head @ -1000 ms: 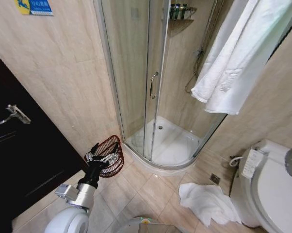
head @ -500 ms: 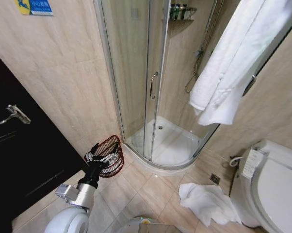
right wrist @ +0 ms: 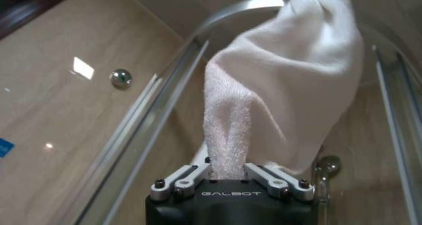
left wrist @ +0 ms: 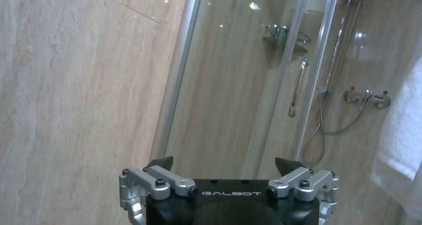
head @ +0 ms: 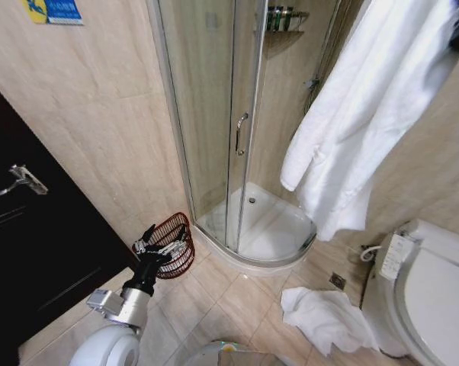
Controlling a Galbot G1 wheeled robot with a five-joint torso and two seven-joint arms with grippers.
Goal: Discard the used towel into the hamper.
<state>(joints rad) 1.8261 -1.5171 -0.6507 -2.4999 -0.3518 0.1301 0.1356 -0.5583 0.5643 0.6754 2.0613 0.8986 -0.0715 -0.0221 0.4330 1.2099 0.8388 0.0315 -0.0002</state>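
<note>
My right gripper (right wrist: 228, 171) has its fingers clamped on a fold of the white towel (head: 367, 114), which hangs high in front of the shower cabin (head: 237, 137). My left gripper (head: 162, 242) waits with its fingers spread and empty, well higher than the hamper (head: 172, 242) on the floor by the wall. I judge the risk is the long trailing cloth: carried across, it could catch the shower door handle (head: 241, 133) or drape over the hamper's rim and spill out.

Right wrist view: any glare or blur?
Right wrist view: bright glare spots on the glossy wall tile; towel sharp near the right gripper, softer farther off. Head view: towel slightly smeared at the upper right edge.
</note>
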